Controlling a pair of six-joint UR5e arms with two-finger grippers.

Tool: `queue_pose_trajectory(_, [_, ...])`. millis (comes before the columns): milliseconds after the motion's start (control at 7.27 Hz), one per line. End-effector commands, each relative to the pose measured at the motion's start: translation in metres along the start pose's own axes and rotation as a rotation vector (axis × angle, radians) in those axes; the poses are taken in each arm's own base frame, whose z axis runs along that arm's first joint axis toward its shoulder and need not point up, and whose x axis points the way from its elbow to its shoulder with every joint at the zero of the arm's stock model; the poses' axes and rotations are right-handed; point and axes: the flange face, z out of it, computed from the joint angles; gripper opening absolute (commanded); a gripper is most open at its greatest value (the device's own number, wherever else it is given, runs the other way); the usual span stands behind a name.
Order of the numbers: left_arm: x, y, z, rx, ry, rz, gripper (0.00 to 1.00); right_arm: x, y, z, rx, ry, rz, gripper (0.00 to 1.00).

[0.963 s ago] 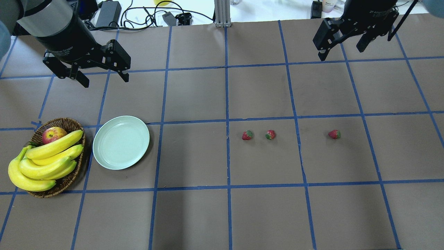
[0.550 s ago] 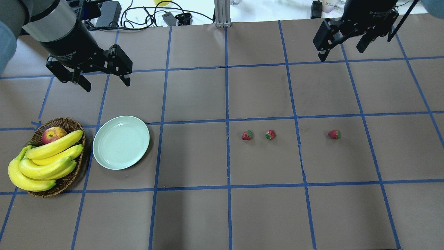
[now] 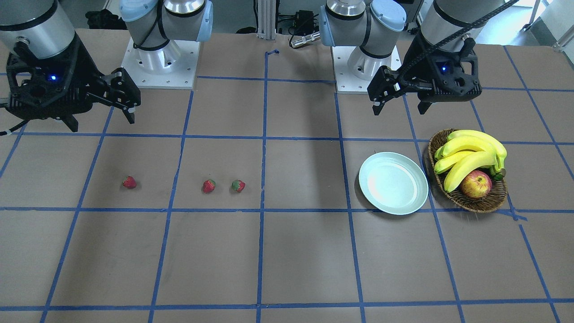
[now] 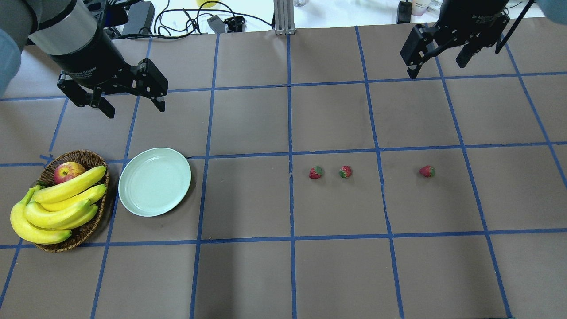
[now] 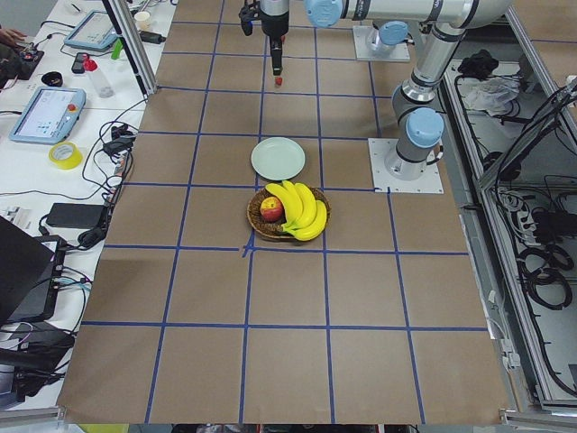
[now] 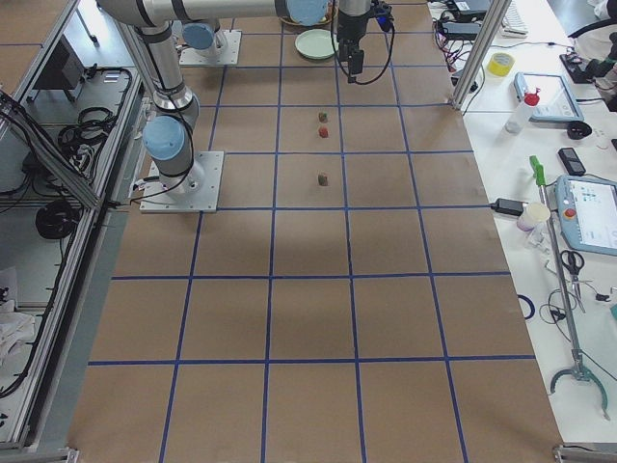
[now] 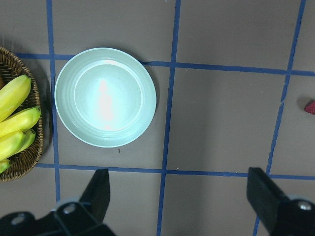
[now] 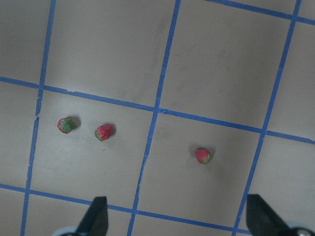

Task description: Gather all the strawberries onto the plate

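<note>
Only my left gripper (image 4: 135, 109) has shifted since a second ago. It came slightly forward over the table (image 4: 248, 274) and has now settled almost where it was half a second ago. Its jaws stand wide apart and hold nothing. My right gripper (image 4: 436, 70) is practically in the same place as before, over the right side of the table, with jaws also wide and empty. The change is small, so I judge that the task is only at its beginning: I am in the approach and no fruit is picked yet.

On the left side stands the wicker basket (image 4: 88, 230) with the bananas (image 4: 57, 208) and the apple (image 4: 68, 171). None of them has moved. Just beside the basket, on its right, lies the mint-green plate (image 4: 154, 182), with nothing in it, in the same position as earlier. My left wrist camera looks straight down on it.

Smallest are the fruits of my task, and they lie exactly where they were, in one row on the paper, well apart from the plate. The left strawberry (image 4: 315, 172) and the middle strawberry (image 4: 345, 172) are near each other, just right of the centre line. The right strawberry (image 4: 427, 171) is alone, further right. My right wrist camera sees all three below it. I think the right arm is better placed to descend on them, and the way to the plate will be long.
</note>
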Motion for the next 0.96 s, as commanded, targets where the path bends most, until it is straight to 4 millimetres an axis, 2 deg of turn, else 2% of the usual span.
queue_pose_trajectory(0, [0.000,0.000,0.000,-0.001,0.000,0.000,1.00,0.001,-0.005,0.008,-0.014,0.002,0.009,1.00])
queue_pose_trajectory(275, [0.001,0.000,0.000,0.002,0.000,0.001,1.00,-0.021,-0.026,0.028,-0.022,-0.019,0.038,1.00])
queue_pose_trajectory(412, [0.000,0.001,-0.001,-0.002,-0.002,0.000,1.00,-0.055,-0.044,0.049,0.006,-0.015,0.054,1.00])
queue_pose_trajectory(550, [0.000,0.001,0.000,-0.005,0.000,0.000,1.00,-0.087,-0.064,0.082,0.002,-0.016,0.118,1.00])
queue_pose_trajectory(688, [0.000,0.001,0.000,0.001,0.003,-0.002,1.00,-0.132,-0.072,0.109,0.001,-0.015,0.165,1.00])
queue_pose_trajectory(825, [0.001,0.001,0.000,-0.001,0.001,0.000,1.00,-0.158,-0.075,0.147,-0.007,-0.015,0.199,1.00])
